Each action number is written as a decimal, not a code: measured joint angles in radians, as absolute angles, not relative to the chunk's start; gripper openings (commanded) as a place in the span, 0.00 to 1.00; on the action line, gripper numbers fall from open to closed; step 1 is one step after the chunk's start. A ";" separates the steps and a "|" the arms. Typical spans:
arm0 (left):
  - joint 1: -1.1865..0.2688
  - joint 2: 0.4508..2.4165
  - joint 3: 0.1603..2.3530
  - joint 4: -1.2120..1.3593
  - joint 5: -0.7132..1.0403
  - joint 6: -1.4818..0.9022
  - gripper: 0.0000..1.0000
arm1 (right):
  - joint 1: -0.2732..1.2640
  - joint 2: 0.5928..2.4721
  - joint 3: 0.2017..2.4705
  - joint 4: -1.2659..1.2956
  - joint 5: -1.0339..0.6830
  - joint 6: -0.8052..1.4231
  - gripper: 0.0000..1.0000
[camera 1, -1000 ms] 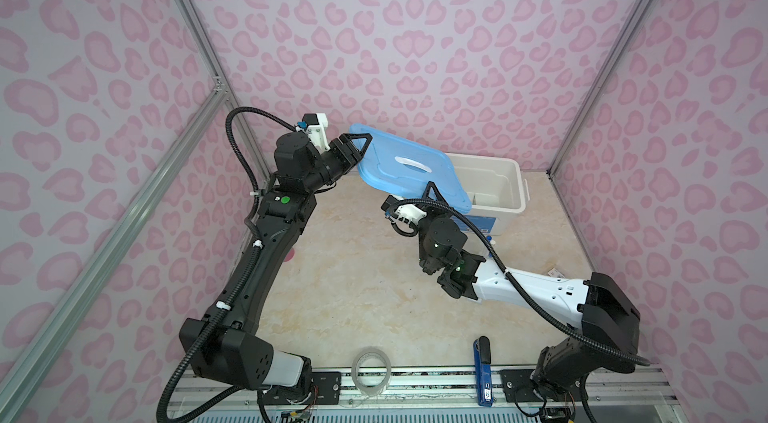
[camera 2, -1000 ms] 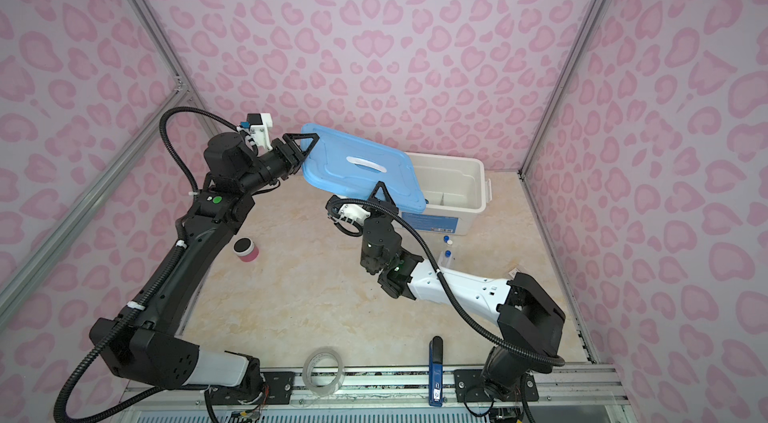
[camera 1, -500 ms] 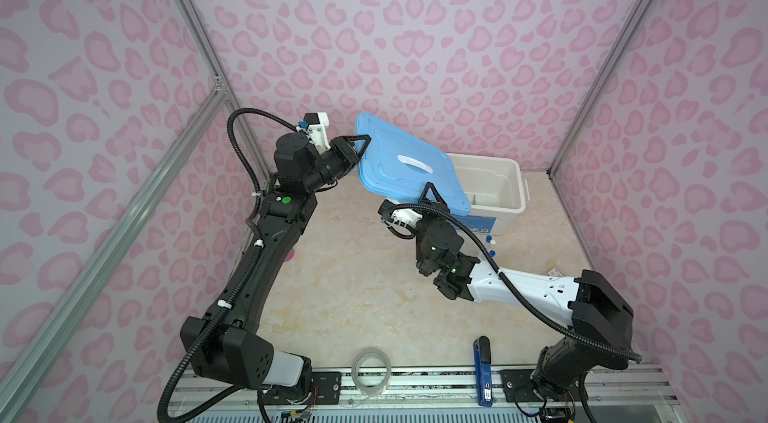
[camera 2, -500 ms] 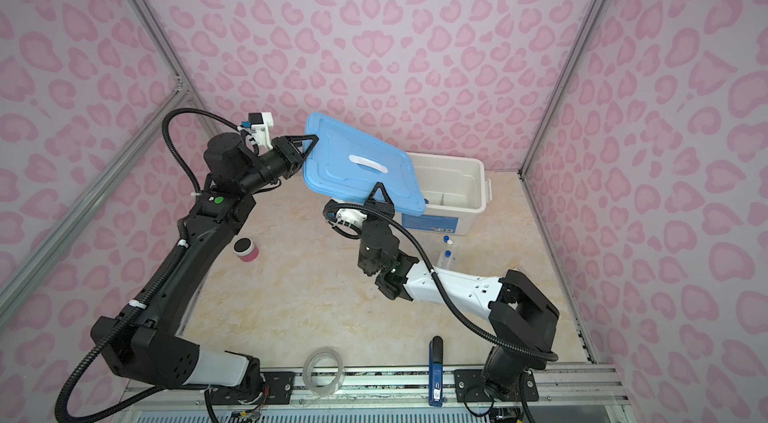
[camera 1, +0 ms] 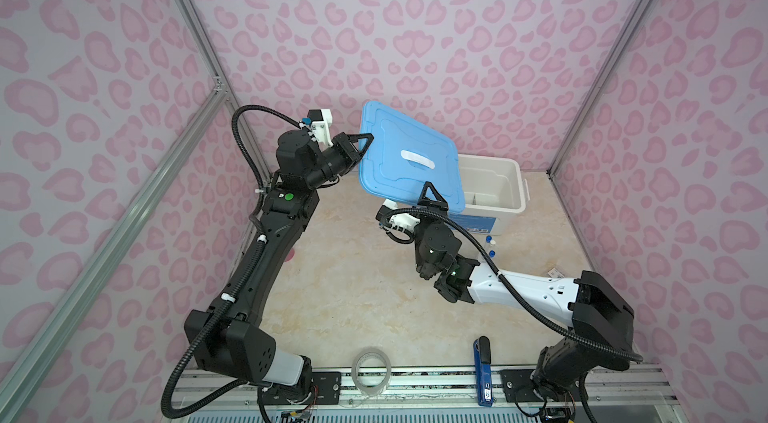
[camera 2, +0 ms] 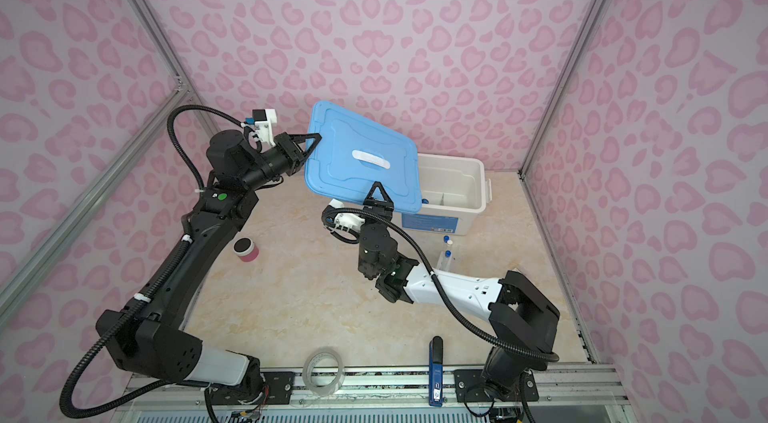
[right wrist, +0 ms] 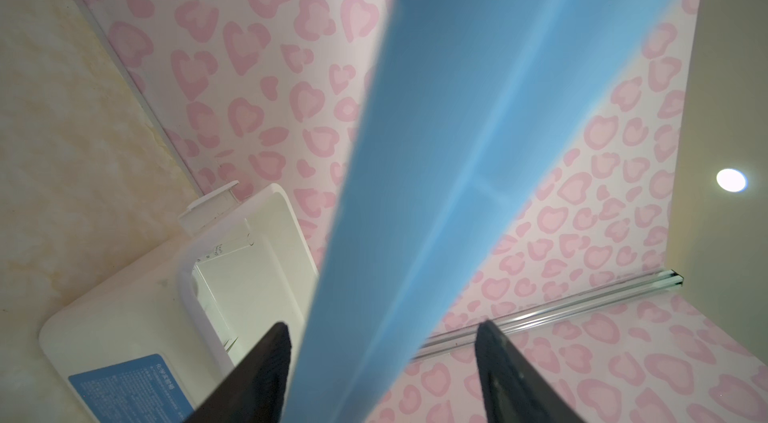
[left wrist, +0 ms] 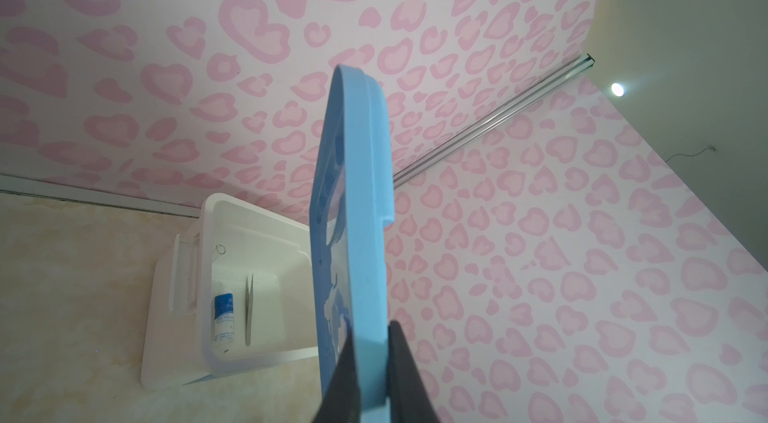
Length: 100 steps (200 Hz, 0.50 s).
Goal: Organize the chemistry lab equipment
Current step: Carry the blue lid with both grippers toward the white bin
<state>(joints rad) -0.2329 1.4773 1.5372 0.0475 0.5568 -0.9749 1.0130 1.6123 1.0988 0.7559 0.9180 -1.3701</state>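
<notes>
Two items look stowed: past the left gripper [left wrist: 371,340], clamped on the raised blue lid [camera 1: 390,176], the blue-labelled white bottle [left wrist: 223,319] and metal tweezers [left wrist: 248,308] lie in the white bin [left wrist: 174,317]. The right gripper [right wrist: 382,325] has its jaws spread astride the lid's lower edge, gripping nothing. To its right, small capped containers are on the table [camera 1: 353,275], so packing seems unfinished.

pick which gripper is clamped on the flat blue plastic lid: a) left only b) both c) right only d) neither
a: the left gripper pinches one edge of the flat blue plastic lid, while the right gripper has its jaws wide apart around another edge.
</notes>
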 measured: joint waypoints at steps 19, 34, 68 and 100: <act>-0.232 1.490 1.550 0.048 0.559 -0.975 0.04 | 1.012 1.589 1.086 0.725 0.920 -1.322 0.74; -0.225 1.504 1.561 0.055 0.560 -0.978 0.04 | 1.010 1.554 1.080 0.657 0.916 -1.262 0.75; -0.211 1.543 1.606 0.065 0.564 -0.979 0.04 | 0.992 1.435 1.061 0.414 0.889 -1.063 0.76; -0.190 1.568 1.636 0.084 0.551 -0.995 0.04 | 0.924 1.300 1.052 0.135 0.771 -0.822 0.76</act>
<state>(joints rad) -0.1898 1.5677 1.6363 0.0837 0.5507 -0.9951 0.9241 1.2999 1.0523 0.1352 0.7712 -0.8223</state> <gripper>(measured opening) 0.121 0.758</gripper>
